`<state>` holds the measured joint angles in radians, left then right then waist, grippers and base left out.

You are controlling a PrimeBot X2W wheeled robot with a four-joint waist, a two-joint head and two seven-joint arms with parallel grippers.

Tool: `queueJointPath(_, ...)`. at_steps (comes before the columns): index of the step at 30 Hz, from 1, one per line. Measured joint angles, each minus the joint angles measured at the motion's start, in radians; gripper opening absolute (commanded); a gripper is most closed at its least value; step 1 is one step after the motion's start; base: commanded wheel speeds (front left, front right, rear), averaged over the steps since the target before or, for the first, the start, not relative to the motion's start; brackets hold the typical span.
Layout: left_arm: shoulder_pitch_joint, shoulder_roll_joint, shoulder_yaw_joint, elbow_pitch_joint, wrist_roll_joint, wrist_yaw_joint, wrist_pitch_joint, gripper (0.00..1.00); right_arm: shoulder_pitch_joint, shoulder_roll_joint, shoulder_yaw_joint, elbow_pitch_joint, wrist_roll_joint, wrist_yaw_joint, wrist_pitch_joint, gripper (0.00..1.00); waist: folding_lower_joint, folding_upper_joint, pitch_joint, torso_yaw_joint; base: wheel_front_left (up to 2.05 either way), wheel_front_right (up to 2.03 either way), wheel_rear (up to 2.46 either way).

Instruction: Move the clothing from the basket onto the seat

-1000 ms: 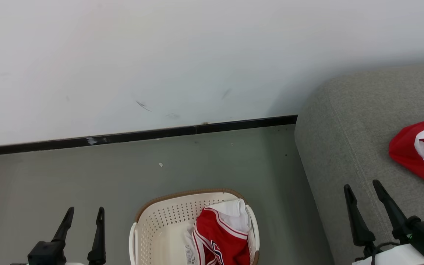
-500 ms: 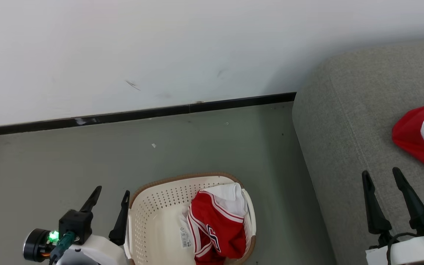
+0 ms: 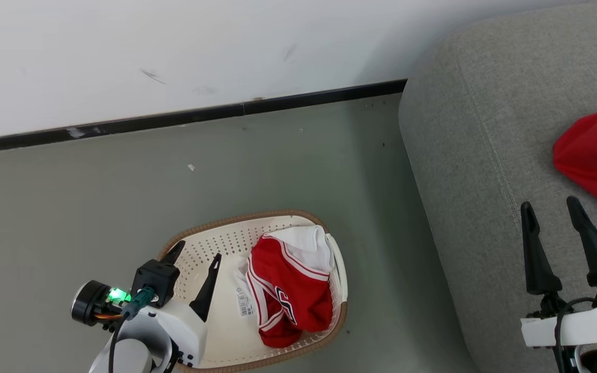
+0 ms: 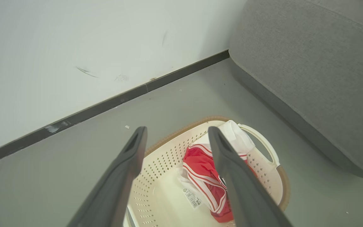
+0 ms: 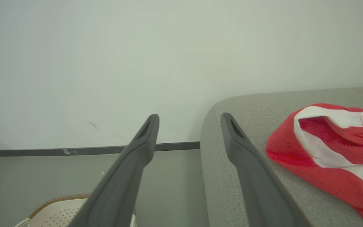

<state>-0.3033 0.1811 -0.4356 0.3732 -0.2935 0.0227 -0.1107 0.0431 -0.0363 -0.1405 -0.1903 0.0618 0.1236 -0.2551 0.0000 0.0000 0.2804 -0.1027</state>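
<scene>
A red jersey with white trim and dark letters (image 3: 288, 285) (image 4: 205, 176) lies crumpled in the right half of the cream basket (image 3: 226, 243) (image 4: 165, 157) (image 5: 58, 214) on the floor. My left gripper (image 3: 197, 250) (image 4: 176, 134) hovers open over the basket's left side, nothing between its fingers. A second red and white garment (image 3: 596, 155) (image 5: 329, 151) rests on the grey seat (image 3: 485, 155) (image 4: 310, 63) (image 5: 232, 176) at the right. My right gripper (image 3: 550, 207) (image 5: 189, 118) stands open above the seat's front, left of that garment.
A white wall with a black skirting strip (image 3: 174, 116) runs behind the grey floor (image 3: 96, 197). The basket stands close to the seat's left side, with a strip of floor between them.
The head camera has tilted down, so the whole picture has shifted up. My left gripper has moved right and forward, from beside the basket to over its left side. The right gripper stays open.
</scene>
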Motion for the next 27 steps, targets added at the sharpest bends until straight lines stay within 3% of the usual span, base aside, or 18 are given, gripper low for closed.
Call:
queueJointPath(7, -0.054, -0.020, -0.038, 0.067, 0.033, -0.025, 0.025, 1.00, -0.069, 0.000, 0.005, -0.035, 0.000, 0.000, 0.000, 1.00, 0.0000, 0.0000, 0.066, -0.025, 0.00, 0.00, 0.00)
queueJointPath(27, -0.205, -0.052, -0.032, 0.268, 0.048, -0.026, 0.040, 1.00, -0.336, -0.003, 0.087, -0.096, 0.022, 0.000, 0.000, 1.00, 0.0000, 0.0000, 0.291, -0.108, 0.00, 0.00, 0.00)
